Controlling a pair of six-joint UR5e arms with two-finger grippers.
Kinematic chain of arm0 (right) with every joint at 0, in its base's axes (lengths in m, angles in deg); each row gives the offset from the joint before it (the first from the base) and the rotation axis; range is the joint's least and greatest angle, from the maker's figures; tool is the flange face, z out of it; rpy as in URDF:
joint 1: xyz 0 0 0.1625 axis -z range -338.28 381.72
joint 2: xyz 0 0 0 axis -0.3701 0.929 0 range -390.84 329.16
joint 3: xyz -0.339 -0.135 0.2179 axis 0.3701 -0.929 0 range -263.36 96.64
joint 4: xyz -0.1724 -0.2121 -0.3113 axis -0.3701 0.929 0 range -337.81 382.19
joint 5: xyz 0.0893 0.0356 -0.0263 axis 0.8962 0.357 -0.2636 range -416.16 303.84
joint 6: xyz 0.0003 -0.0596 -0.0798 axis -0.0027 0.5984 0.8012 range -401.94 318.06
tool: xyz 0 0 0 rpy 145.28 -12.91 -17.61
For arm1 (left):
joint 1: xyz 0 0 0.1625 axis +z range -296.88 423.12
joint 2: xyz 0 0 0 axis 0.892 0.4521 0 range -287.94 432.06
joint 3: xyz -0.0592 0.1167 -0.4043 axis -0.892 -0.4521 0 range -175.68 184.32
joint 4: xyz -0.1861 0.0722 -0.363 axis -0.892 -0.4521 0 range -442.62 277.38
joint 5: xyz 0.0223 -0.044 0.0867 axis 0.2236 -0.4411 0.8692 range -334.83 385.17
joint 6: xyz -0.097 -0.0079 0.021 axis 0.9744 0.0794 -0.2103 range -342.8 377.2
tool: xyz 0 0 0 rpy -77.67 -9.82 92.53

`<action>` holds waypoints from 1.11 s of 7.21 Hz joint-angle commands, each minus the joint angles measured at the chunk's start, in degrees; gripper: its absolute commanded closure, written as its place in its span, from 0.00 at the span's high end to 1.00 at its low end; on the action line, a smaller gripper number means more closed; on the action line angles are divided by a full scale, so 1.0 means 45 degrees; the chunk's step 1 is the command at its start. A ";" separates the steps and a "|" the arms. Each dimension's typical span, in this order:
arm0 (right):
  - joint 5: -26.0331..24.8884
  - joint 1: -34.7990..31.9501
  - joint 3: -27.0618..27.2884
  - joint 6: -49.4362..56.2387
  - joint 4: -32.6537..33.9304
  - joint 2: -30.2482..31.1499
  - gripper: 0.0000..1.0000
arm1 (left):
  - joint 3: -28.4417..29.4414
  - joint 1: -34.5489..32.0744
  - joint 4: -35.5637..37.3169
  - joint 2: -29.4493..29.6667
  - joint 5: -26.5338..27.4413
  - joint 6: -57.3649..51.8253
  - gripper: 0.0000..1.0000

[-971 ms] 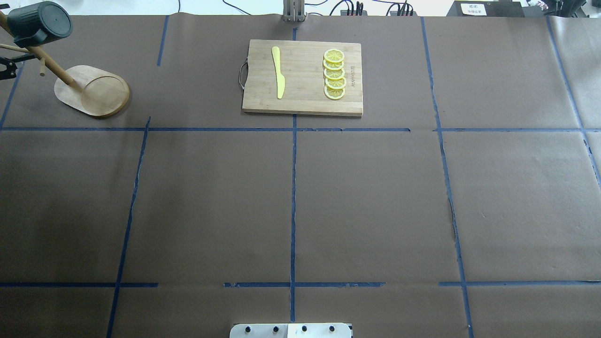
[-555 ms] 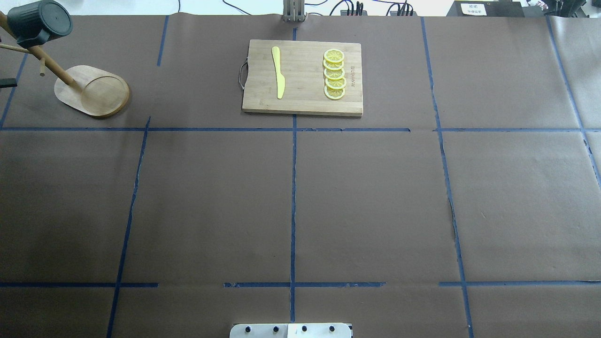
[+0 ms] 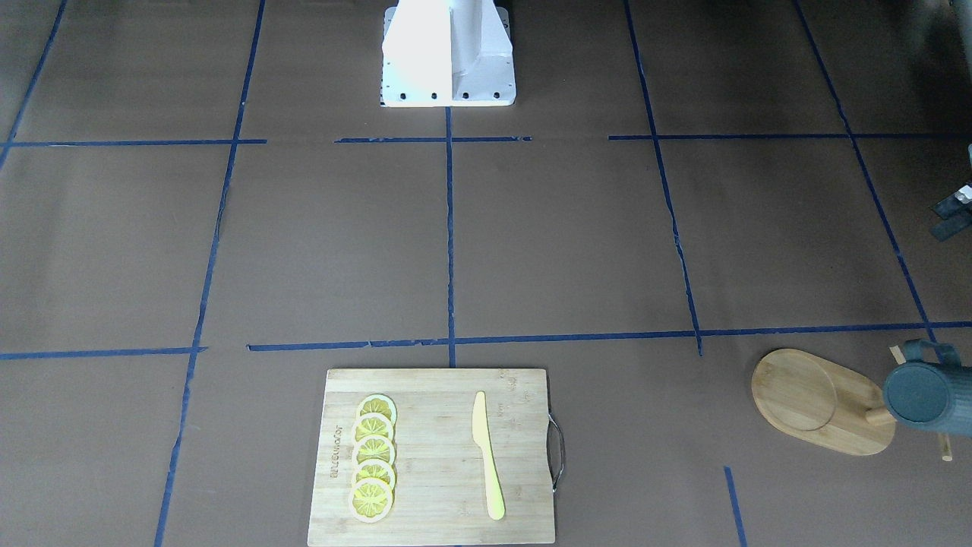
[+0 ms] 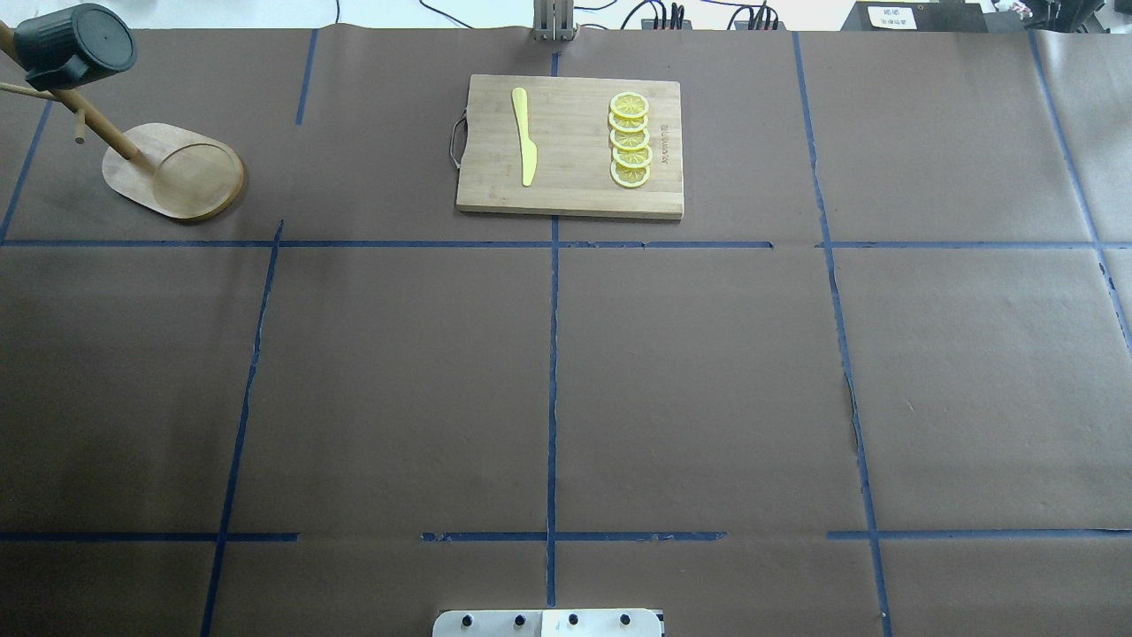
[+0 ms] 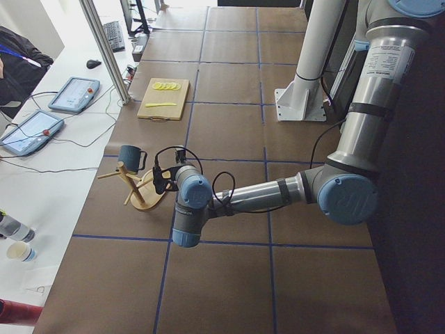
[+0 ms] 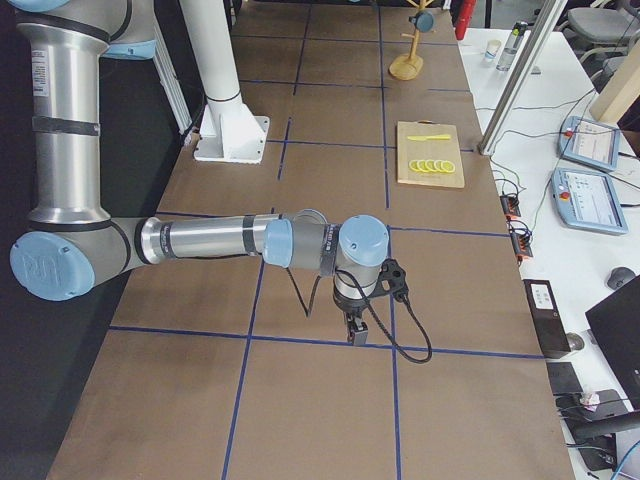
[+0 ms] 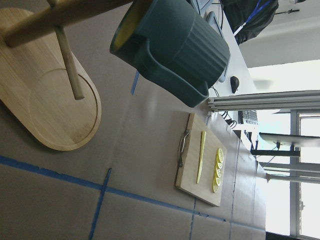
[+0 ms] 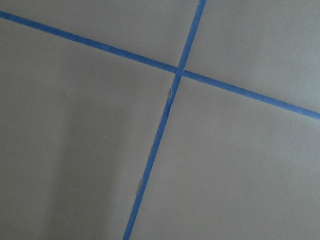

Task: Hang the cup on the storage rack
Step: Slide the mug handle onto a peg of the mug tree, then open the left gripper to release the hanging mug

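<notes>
The dark teal ribbed cup (image 4: 71, 44) sits mouth-first over a peg of the bamboo storage rack (image 4: 172, 172) at the table's far left. It also shows in the front view (image 3: 930, 395) and close up in the left wrist view (image 7: 175, 50), above the rack's oval base (image 7: 55, 110). My left gripper (image 5: 161, 178) is a short way off from the rack, free of the cup; only a part shows at the front view's edge (image 3: 953, 213), and I cannot tell whether it is open. My right gripper (image 6: 356, 330) hovers over the table far from the rack; I cannot tell its state.
A bamboo cutting board (image 4: 570, 146) with a yellow knife (image 4: 524, 137) and several lemon slices (image 4: 630, 140) lies at the far middle. Blue tape lines cross the brown table cover. The robot's base (image 3: 448, 53) stands at the near edge.
My left gripper has drawn back from the rack and left the overhead view's left edge. The cup stays hanging on the rack.
</notes>
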 commanded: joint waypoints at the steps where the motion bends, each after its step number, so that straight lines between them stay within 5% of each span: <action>1: 0.0003 0.0000 -0.0001 0.0000 0.0006 0.0014 1.00 | 0.0001 -0.0066 0.2281 -0.0696 -0.0058 -0.5442 1.00; 4: 0.0003 0.0000 -0.0020 0.0000 0.0006 0.0014 1.00 | 0.0020 -0.0164 0.4880 -0.0973 0.0235 -1.0292 1.00; 8: 0.0003 0.0000 -0.0001 0.0000 0.0006 0.0092 1.00 | -0.0038 -0.0573 0.9528 -0.0973 0.3098 -1.8203 1.00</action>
